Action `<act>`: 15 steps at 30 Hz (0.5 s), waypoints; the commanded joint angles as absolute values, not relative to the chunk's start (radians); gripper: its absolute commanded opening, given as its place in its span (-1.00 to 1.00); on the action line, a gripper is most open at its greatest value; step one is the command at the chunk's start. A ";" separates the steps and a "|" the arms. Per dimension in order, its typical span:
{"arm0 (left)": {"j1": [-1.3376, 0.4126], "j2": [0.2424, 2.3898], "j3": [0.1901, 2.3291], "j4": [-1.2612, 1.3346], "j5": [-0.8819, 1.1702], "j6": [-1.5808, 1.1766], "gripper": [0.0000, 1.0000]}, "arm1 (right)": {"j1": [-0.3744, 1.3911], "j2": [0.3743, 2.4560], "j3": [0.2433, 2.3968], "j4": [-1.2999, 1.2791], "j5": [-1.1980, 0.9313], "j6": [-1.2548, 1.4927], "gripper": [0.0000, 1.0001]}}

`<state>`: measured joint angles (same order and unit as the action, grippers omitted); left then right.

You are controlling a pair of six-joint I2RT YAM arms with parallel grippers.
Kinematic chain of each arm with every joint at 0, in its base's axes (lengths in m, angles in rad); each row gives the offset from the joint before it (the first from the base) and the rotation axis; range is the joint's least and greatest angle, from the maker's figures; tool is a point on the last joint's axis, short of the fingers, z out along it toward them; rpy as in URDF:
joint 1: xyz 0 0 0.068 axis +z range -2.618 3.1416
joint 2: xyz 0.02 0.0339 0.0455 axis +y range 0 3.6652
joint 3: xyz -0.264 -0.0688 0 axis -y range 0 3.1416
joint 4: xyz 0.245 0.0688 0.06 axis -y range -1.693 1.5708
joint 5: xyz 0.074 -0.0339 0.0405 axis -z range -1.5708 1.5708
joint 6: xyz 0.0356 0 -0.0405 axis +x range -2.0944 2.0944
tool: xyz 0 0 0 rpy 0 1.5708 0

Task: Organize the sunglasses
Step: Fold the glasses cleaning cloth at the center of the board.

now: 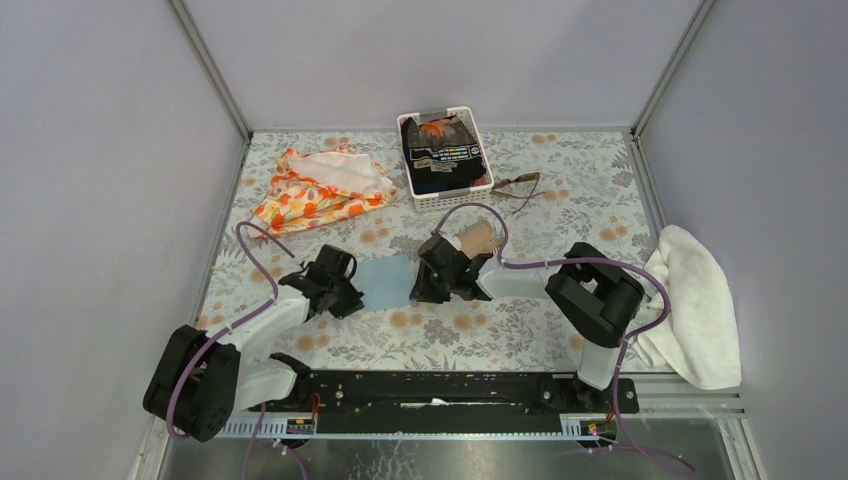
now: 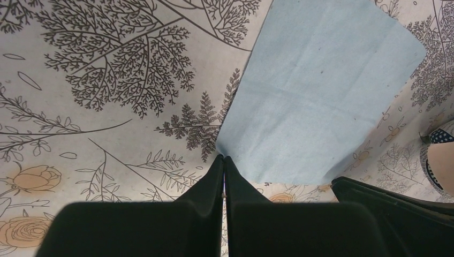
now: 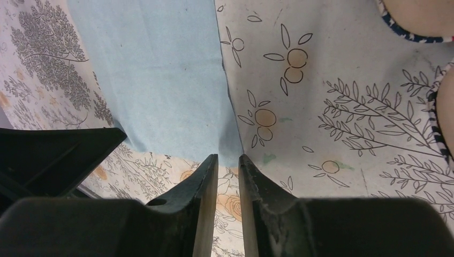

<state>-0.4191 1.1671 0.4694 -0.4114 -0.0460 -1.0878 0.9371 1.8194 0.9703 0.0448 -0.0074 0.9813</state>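
A: Where were the sunglasses [image 1: 517,186] noted?

B: Near the far edge of the bench [image 1: 560,215], just right of the white basket [image 1: 455,199].

A: And relative to the claws?

B: Well apart from both. Both are set low at mid-bench, one on each side of the light blue cloth [image 1: 385,282], with the sunglasses farther back and to the right.

A: Claw states?

B: The left claw [image 2: 224,160] is seen with jaws pressed together, tips at a corner of the cloth; a pinch cannot be told. The right claw [image 3: 228,160] is parted by a narrow gap at the cloth's edge, with nothing seen held.
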 commanded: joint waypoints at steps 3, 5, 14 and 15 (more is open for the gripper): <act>-0.424 1.174 0.482 -0.448 -0.055 -1.076 -1.00 | 0.948 1.827 0.960 0.032 0.003 0.991 -0.41; -0.423 1.175 0.484 -0.448 -0.053 -1.074 -1.00 | 0.947 1.839 0.968 0.035 -0.027 0.991 -0.41; -0.423 1.183 0.497 -0.454 -0.058 -1.066 -1.00 | 0.947 1.867 0.991 0.045 -0.043 0.991 -0.50; -0.423 1.186 0.496 -0.454 -0.058 -1.066 -1.00 | 0.947 1.870 0.991 0.045 -0.047 0.991 -0.51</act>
